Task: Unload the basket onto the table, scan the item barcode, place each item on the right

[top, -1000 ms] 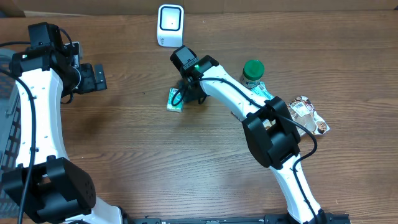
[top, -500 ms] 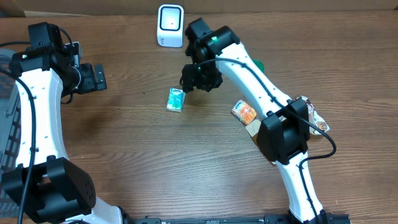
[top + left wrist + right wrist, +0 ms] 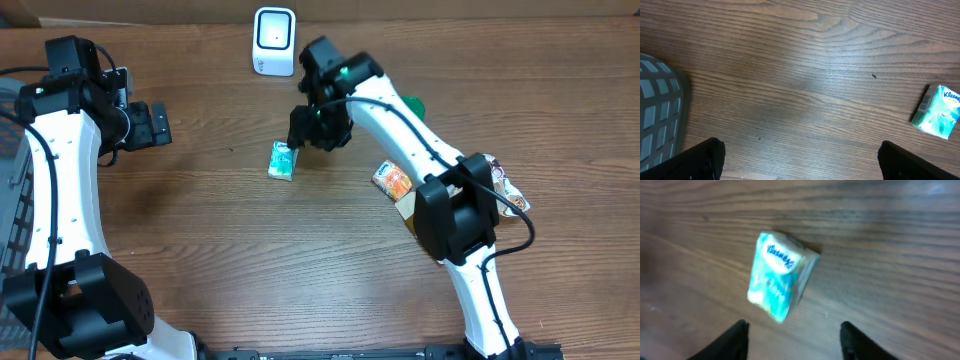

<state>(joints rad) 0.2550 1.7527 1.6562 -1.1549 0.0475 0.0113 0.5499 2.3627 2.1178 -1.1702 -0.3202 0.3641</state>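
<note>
Hanging low over the table, the right gripper is just beside the tissue pack. Its fingers are spread apart and nothing is between them. The tissue pack lies flat on the wood near the middle of the table, a bit toward the back edge. Nothing touches it.

The scanner is a small white box that stands at the back edge, apart from the tissue pack. I think the job has hardly started. The tissue pack is not picked up yet and it has not been shown to the scanner. What is left is to grab it, lift it, carry it to the scanner and turn the barcode toward it. I cannot see any barcode from here.

The left gripper waits near the left edge. Its fingers are spread wide and hold nothing.

A grey basket sits at the left edge. Only a bit of it shows, so I cannot tell what is in it. A jar with a green lid stands toward the right side, mostly hidden behind the right arm. I cannot tell what is inside. A snack bag and one more bag lie near the right edge.
</note>
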